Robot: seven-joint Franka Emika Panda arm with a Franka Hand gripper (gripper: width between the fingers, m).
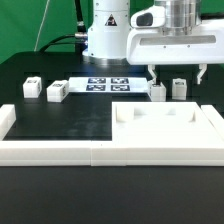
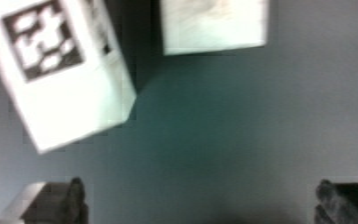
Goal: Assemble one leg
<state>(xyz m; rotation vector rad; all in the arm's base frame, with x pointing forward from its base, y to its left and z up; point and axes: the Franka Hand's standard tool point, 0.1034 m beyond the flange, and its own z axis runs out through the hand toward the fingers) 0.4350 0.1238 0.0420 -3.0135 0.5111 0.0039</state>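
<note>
Two small white legs lie on the dark table just beyond my gripper: one leg [image 1: 157, 91] and a second leg [image 1: 179, 87] just to the exterior view's right of it. My gripper [image 1: 177, 72] hangs a little above the table, open wide and empty. In the wrist view the tagged leg [image 2: 60, 70] lies tilted, with the second leg [image 2: 215, 25] beside it. Both lie beyond the gripper [image 2: 202, 205]. Its dark fingertips [image 2: 55, 200] show far apart with only bare table between them.
Two more legs [image 1: 31, 86] [image 1: 55, 92] lie at the exterior view's left. The marker board [image 1: 105, 84] lies before the robot base. A large white panel [image 1: 165, 122] with recesses sits at the front right. A white frame [image 1: 50, 152] runs along the front.
</note>
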